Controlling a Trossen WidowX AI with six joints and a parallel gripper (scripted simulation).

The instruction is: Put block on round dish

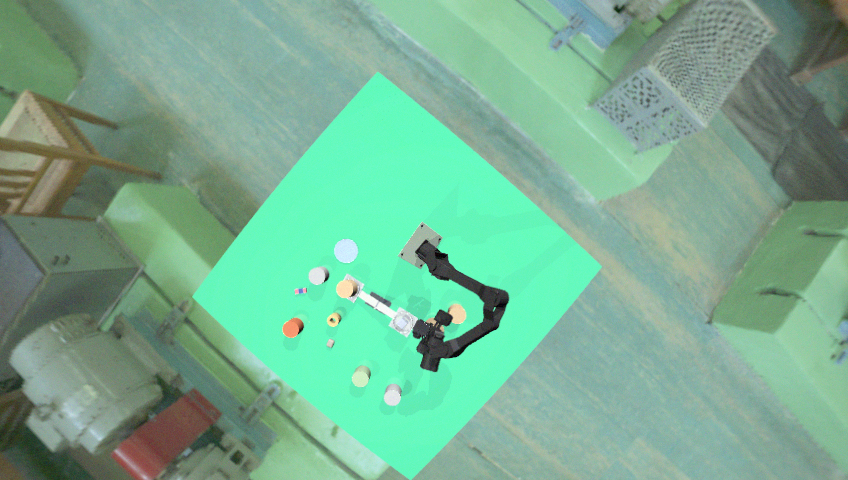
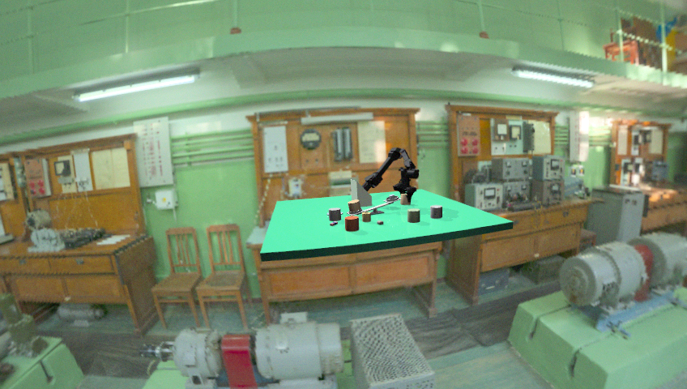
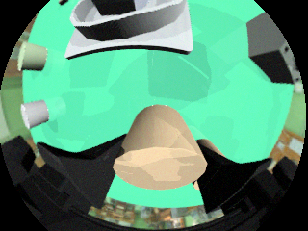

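Observation:
My gripper is shut on a tan cup, held off the balance, beyond its raised end. The balance is tilted. The other tan cup stands on its lower end. A small pale block sits in the uncovered pan at the raised end; in the wrist view the block looks dark and is cut off by the frame. The round pale-blue dish lies beyond the standing cup and bears nothing.
Another tan cylinder stands near my gripper. Green and white cylinders stand on one side. A second white cylinder, a red cylinder, a yellow ring and small pieces lie around the lower end.

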